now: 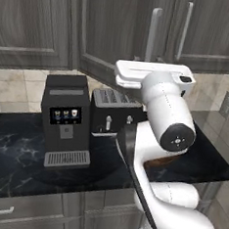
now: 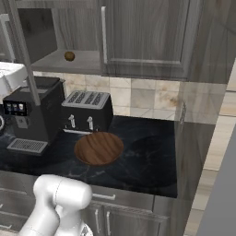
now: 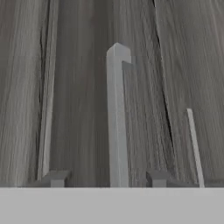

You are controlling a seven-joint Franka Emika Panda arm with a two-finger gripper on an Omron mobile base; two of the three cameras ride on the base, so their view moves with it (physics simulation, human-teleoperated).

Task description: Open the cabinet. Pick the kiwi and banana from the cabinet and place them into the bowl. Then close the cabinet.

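The cabinet's left door (image 1: 114,33) stands swung partly open, and its right door (image 2: 147,37) is shut. My gripper (image 3: 107,179) is open and straddles the left door's silver bar handle (image 3: 117,122), with both fingertips (image 3: 57,178) clear of the bar. From the left base view my hand (image 1: 154,75) sits just under that handle (image 1: 153,34). The kiwi (image 2: 69,56) lies on the grey shelf inside. The wooden bowl (image 2: 98,148) rests empty on the black counter in front of the toaster. The banana is out of view.
A black coffee machine (image 1: 64,122) and a dark toaster (image 1: 114,111) stand side by side at the back of the counter (image 2: 147,161). My own arm hides most of the bowl in the left base view. Drawer fronts (image 2: 124,203) run below the counter edge.
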